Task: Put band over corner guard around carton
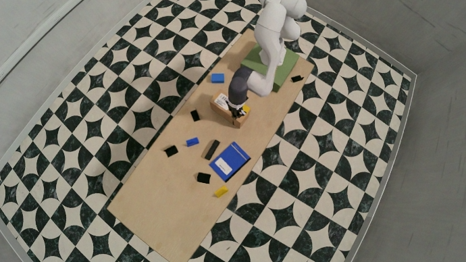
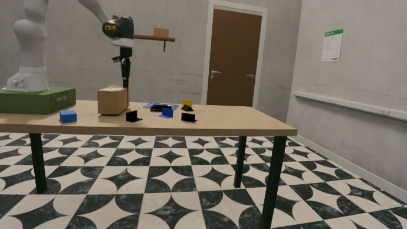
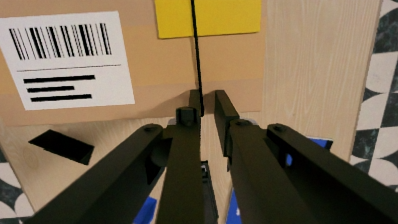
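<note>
Wooden table on checkered floor. Carton near green base. Yellow corner guard on carton top, thin black band across it. Pincer slightly parted above carton edge, band running up between fingertips; holds nothing.

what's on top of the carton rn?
On the carton: a barcode label, the yellow corner guard and the thin black band crossing it. The gripper hovers at the near edge, fingers slightly apart; the band's run below them is hidden.

Bare workroom: table, door (wall notice), tiled floor.
</note>
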`<state>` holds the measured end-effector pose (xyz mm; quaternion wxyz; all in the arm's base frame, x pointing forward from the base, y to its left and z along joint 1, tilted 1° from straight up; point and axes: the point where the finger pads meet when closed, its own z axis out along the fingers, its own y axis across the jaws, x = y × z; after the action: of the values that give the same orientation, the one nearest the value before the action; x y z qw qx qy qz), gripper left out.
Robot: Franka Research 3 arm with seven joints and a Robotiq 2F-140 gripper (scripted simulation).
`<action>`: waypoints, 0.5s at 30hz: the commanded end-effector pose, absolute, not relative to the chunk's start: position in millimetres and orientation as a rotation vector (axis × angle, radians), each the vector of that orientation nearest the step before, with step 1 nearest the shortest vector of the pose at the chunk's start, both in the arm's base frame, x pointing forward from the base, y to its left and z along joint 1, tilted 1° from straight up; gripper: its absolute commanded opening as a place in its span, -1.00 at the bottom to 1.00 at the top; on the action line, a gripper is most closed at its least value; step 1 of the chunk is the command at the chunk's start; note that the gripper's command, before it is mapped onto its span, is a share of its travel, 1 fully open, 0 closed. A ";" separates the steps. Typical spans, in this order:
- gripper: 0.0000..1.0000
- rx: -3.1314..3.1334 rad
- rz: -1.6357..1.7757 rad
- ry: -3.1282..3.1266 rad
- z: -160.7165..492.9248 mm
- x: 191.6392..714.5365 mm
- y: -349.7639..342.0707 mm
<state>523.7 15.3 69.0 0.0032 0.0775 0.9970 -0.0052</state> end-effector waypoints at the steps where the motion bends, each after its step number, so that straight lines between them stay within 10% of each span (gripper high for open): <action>1: -0.63 0.248 -0.017 3.127 69.7 523.4 16.1; 15: -0.63 0.248 -0.017 3.127 81.9 523.4 16.2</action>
<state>524.0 16.2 77.1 0.0033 0.0770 0.9970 -0.0046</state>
